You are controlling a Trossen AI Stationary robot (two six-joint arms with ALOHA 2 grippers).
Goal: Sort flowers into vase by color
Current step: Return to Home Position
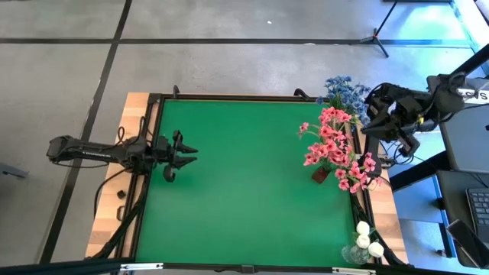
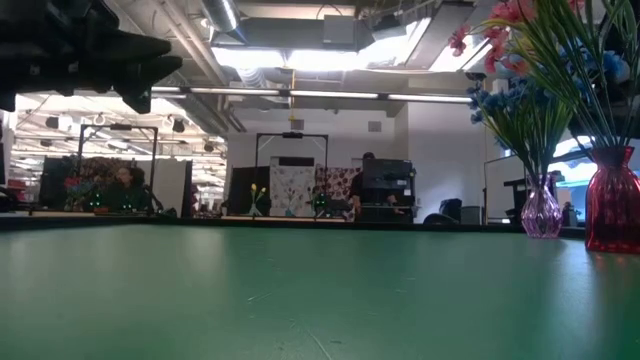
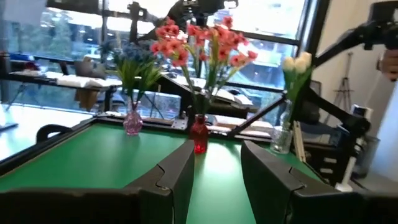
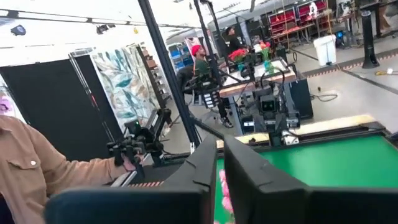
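Observation:
Pink flowers [image 1: 330, 145] stand with their stems in a red vase [image 3: 199, 134] at the table's right side. Blue flowers [image 1: 341, 86] stand in a purple glass vase [image 3: 132, 121] at the far right corner. White buds [image 1: 367, 238] stand in a clear vase [image 3: 281, 137] at the near right corner. My right gripper [image 1: 366, 128] hovers high beside the pink blossoms, pointing toward the table's left. Its fingers [image 4: 205, 165] are drawn together to a thin slit with nothing between them. My left gripper [image 1: 186, 151] is held level well above the left part of the mat, open and holding nothing.
The green mat [image 1: 244, 198] has a black frame along its edges. In the right wrist view a person's tan sleeve [image 4: 25, 168] and hand [image 4: 127, 160] show off the table. Other people sit at work tables in the room behind.

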